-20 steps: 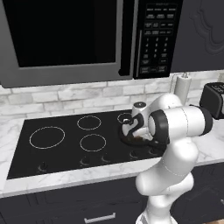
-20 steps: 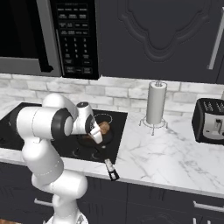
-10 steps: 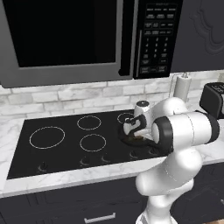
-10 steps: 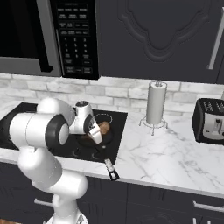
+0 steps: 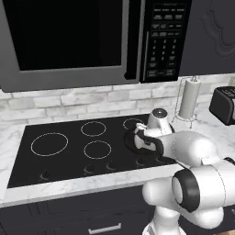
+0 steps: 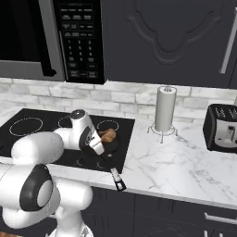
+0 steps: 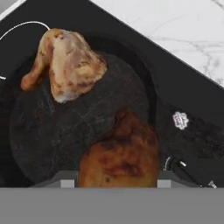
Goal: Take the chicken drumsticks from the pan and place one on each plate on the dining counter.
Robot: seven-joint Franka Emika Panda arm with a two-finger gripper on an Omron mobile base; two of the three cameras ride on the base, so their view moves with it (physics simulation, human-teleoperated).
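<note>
The round shallow black frying pan (image 7: 78,131) sits on the black glass cooktop (image 5: 69,151), near the white paper-towel roll on its wire stand (image 6: 165,109). Two golden-brown glazed chicken drumsticks lie in the pan: the far drumstick (image 7: 65,63) by its rim, the near drumstick (image 7: 120,155) between the fingertips of the two-finger gripper (image 7: 113,181), which appears narrowed around it. A good lift wants a firm squeeze at the meaty middle, then a straight rise clear of the pan's rim.

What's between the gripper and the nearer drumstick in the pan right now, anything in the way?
Nothing visible. In the hand view the gripper sits right at the nearer drumstick in the pan, fingers flanking it. The other drumstick lies apart, across the pan.
</note>
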